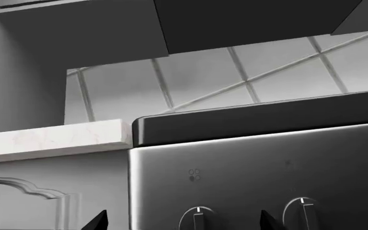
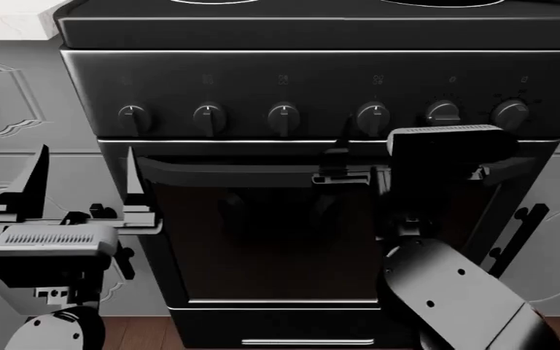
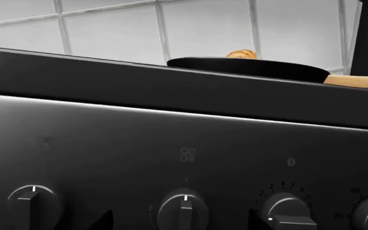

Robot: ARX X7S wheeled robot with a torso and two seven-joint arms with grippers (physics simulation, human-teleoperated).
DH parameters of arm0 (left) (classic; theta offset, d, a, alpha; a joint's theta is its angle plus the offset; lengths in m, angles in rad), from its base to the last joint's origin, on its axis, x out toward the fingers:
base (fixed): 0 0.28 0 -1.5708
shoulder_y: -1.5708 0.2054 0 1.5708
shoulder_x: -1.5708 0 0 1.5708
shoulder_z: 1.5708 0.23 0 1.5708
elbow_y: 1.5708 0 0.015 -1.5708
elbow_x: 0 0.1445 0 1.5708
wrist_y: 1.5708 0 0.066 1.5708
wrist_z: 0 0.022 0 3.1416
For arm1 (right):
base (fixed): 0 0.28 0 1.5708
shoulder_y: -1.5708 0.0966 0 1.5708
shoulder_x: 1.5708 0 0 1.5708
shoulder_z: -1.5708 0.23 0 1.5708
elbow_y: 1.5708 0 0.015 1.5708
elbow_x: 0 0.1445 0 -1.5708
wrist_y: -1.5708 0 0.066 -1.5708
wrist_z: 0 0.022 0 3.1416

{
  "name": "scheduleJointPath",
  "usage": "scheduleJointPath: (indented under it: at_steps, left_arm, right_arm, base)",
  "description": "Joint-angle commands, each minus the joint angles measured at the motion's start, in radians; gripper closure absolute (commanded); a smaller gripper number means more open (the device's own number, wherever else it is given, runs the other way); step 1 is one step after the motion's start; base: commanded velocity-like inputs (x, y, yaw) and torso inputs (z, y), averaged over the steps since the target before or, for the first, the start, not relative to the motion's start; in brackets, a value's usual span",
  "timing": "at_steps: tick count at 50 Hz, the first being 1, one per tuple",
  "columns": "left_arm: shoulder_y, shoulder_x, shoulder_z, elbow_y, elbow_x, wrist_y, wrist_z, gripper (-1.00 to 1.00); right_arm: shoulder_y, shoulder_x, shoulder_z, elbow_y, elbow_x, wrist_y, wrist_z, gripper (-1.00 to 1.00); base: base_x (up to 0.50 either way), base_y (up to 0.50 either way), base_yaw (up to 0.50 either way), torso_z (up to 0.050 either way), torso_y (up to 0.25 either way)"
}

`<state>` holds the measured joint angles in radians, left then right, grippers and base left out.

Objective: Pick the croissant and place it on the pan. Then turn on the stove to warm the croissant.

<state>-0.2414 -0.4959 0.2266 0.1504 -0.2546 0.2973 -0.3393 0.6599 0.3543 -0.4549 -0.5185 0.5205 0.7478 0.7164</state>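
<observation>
The black stove [image 2: 290,80] fills the head view, with a row of knobs above its oven door. In the right wrist view the croissant [image 3: 241,54] lies in the black pan [image 3: 248,67], whose wooden handle [image 3: 356,81] points away on the stove top [image 3: 107,76]. My right gripper [image 3: 178,221] is open, its fingertips on either side of a knob [image 3: 184,211]; in the head view it [image 2: 350,157] is just below the fourth knob [image 2: 372,117]. My left gripper [image 2: 84,179] is open and empty, lower left of the first knob [image 2: 134,117], which the left wrist view [image 1: 198,218] frames between its fingertips.
A white marble counter [image 1: 50,140] adjoins the stove's left side, with grey cabinet doors [image 2: 8,95] beneath. A tiled wall [image 1: 235,76] and dark overhead cabinets [image 1: 235,21] are behind. The oven door handle [image 2: 251,173] runs below the knobs.
</observation>
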Motion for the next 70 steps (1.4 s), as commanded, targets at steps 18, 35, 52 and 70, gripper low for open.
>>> scheduleJointPath:
  at_steps: [18,35,52,70]
  left_arm:
    - [-0.013,0.01,0.007,-0.045,-0.036,0.017,0.024,-1.0]
    - [-0.014,0.01,0.007,-0.047,-0.037,0.019,0.021,-1.0]
    - [-0.016,0.01,0.009,-0.059,-0.039,0.023,0.024,-1.0]
    - [-0.03,0.015,0.014,-0.088,-0.034,0.021,0.025,-1.0]
  right_arm:
    - [0.047,-0.048,-0.041,0.236,-0.057,-0.126,-0.069,-1.0]
    - [0.055,-0.057,-0.044,0.287,-0.075,-0.165,-0.071,-1.0]
    - [0.051,-0.058,-0.03,0.311,-0.078,-0.193,-0.06,-1.0]
    - [0.073,-0.082,-0.017,0.445,-0.07,-0.275,-0.114,-1.0]
  base:
    - [0.0,0.0,0.0,0.0,0.0]
    - [0.0,0.0,0.0,0.0,0.0]
    - [0.0,0.0,0.0,0.0,0.0]
    - [0.0,0.0,0.0,0.0,0.0]
